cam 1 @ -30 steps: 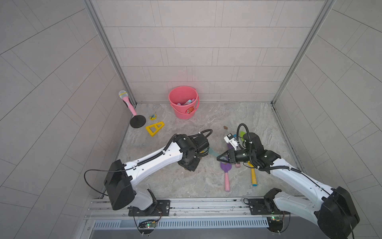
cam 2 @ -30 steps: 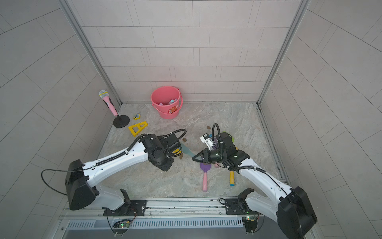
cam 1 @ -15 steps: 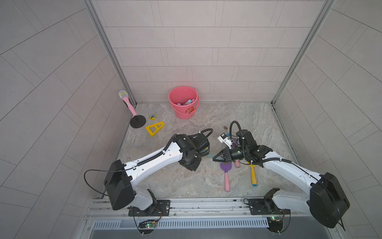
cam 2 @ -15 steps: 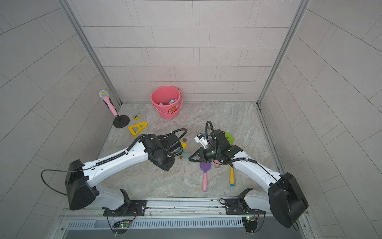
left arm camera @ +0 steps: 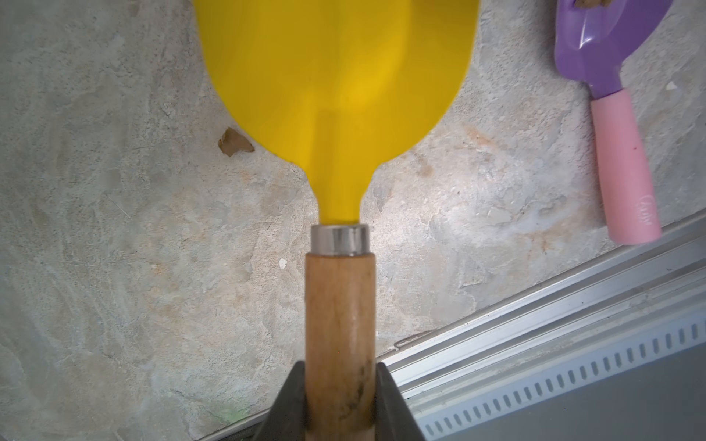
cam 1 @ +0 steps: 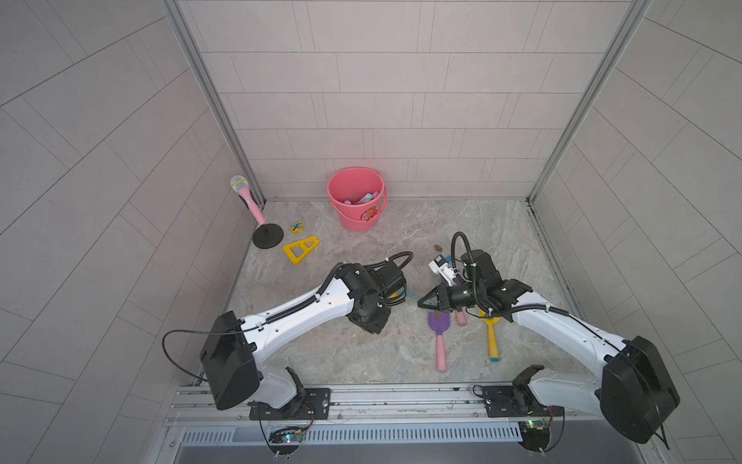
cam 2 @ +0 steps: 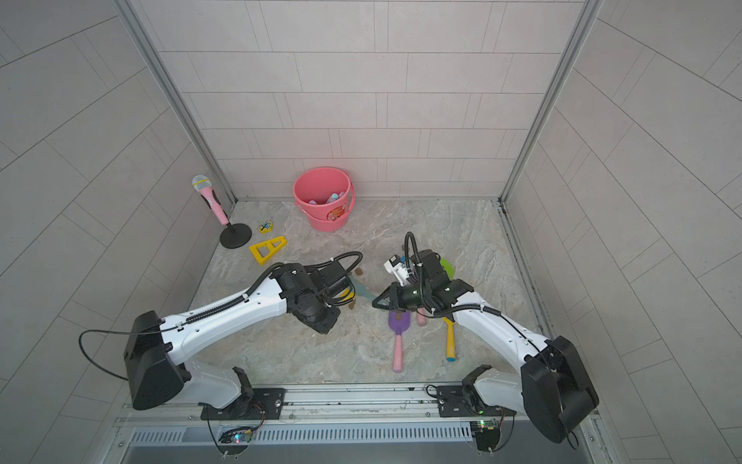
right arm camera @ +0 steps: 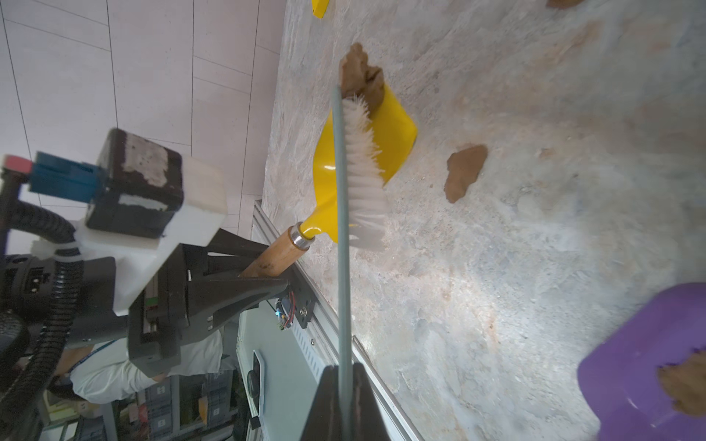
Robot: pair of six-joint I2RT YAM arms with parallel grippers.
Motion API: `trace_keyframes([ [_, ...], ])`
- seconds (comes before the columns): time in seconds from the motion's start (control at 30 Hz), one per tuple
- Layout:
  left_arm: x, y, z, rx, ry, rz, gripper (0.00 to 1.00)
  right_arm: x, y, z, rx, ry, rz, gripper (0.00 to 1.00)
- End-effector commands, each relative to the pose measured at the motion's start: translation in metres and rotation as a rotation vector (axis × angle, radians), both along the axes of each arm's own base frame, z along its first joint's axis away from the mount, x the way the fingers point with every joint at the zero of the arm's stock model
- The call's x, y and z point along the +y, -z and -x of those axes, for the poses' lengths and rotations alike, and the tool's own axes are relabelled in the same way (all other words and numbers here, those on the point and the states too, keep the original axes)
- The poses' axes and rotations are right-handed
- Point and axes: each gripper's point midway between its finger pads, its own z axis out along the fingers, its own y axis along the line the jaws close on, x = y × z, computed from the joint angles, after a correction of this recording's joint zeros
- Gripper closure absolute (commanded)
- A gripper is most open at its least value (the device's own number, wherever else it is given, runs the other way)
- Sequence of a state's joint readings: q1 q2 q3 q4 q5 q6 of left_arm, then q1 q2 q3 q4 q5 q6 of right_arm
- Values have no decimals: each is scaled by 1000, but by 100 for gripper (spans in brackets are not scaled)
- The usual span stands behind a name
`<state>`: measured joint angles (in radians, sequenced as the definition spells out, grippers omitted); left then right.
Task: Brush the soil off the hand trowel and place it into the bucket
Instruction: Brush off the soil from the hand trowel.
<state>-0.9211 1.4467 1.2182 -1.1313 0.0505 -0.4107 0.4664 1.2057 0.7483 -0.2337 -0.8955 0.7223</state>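
So the left gripper [left arm camera: 340,380] is clamped tight on the wooden handle of the hand trowel [left arm camera: 336,76], the yellow-bladed one with the little metal collar. It holds it out over the stone-look floor [left arm camera: 114,267], roughly mid-workspace. The right gripper [right arm camera: 345,382] is pinched shut on the thin grey-blue back of a brush [right arm camera: 363,160], and in the right wrist view the white bristles lie right in the hollow of the yellow blade. One chunk of soil [right arm camera: 361,72] sits at the far tip of the blade, touching the end of the brush; can't really tell if it's on the blade or just off its edge. Another brown lump [right arm camera: 464,172] is on the floor just beside the blade. The left wrist view shows a floor lump [left arm camera: 233,143] near the blade's shoulder too, though there's no saying whether it's the same one. The bucket [cam 1: 353,221] stands upright way back by the rear wall, well apart from both grippers, with a few pale bits inside. Near the right gripper a purple trowel [cam 1: 435,323] with a pink handle lies flat on the floor with brown stuff on its blade, and a yellow-handled tool [cam 1: 492,337] lies near it. Off in the back left corner are a pink toy microphone [cam 1: 245,197] on a black stand and a yellow triangle [cam 1: 301,250].
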Motion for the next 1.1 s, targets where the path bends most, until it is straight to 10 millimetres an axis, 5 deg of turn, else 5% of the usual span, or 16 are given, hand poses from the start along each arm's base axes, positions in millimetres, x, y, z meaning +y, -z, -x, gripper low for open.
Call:
trace_keyframes([
  [0.0, 4, -6, 2, -19, -7, 20, 100, -13, -8, -9, -25, 71, 30, 100],
  [0.23, 3, 1, 3, -11, -22, 29, 100, -28, -23, -15, -103, 168, 19, 100],
  [0.47, 0, -1, -1, -33, -34, 43, 100, 4, -39, 10, -93, -9, -108, 100],
  [0.73, -5, -13, -7, -74, -48, 92, 100, 33, -21, 35, -46, -129, -72, 100],
  [1.07, -2, -16, -4, -87, -47, 110, 100, 0, 6, 2, 50, 82, 5, 100],
])
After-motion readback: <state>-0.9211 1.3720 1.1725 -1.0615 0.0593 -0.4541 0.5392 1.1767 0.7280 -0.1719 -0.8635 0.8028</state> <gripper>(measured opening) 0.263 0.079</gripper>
